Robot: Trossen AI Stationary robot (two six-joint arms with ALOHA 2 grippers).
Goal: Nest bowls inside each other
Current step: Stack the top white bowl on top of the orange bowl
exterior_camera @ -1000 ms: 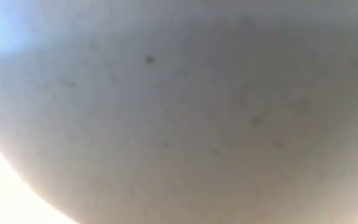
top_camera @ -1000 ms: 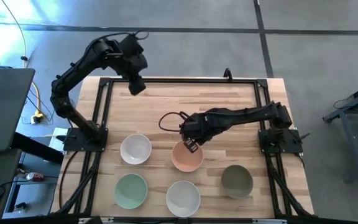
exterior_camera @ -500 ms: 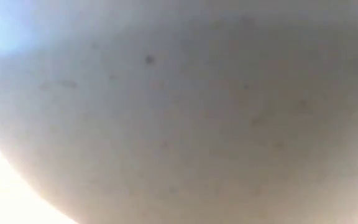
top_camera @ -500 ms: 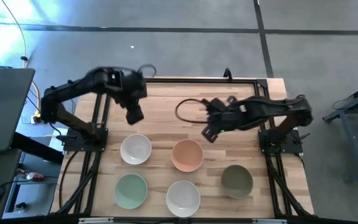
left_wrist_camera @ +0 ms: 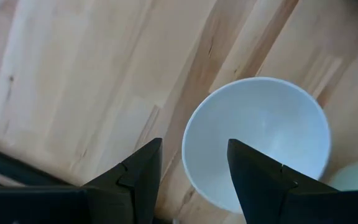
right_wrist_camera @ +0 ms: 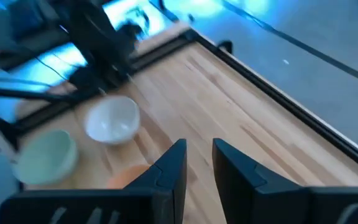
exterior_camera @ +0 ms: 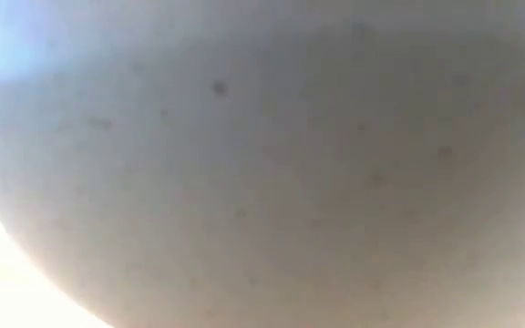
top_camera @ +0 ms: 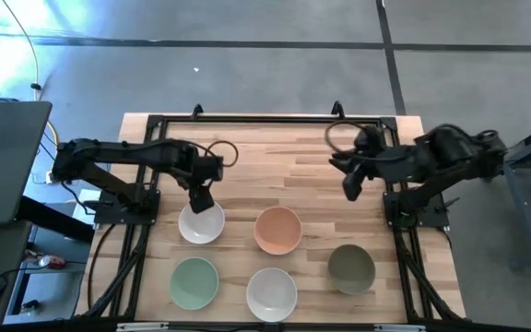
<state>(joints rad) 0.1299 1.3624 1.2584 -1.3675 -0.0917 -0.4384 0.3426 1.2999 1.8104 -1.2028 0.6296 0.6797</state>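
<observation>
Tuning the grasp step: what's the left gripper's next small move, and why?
Probably lower the left gripper so its fingers straddle the white bowl's near rim, then close. It's open above that rim, holding nothing, and the right gripper is back by its base, empty.

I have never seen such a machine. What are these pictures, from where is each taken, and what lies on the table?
It is a robot with two dark arms at a wooden table. One camera looks down from above, one sits on each wrist, and a table-level one is blocked by a pale surface right in front of it. Five bowls lie there: a white bowl, a peach-orange bowl, a mint green bowl, a second white bowl and an olive bowl. The left gripper hangs open over the first white bowl's rim. The right gripper is raised, holding nothing, its jaws narrowly apart.
</observation>
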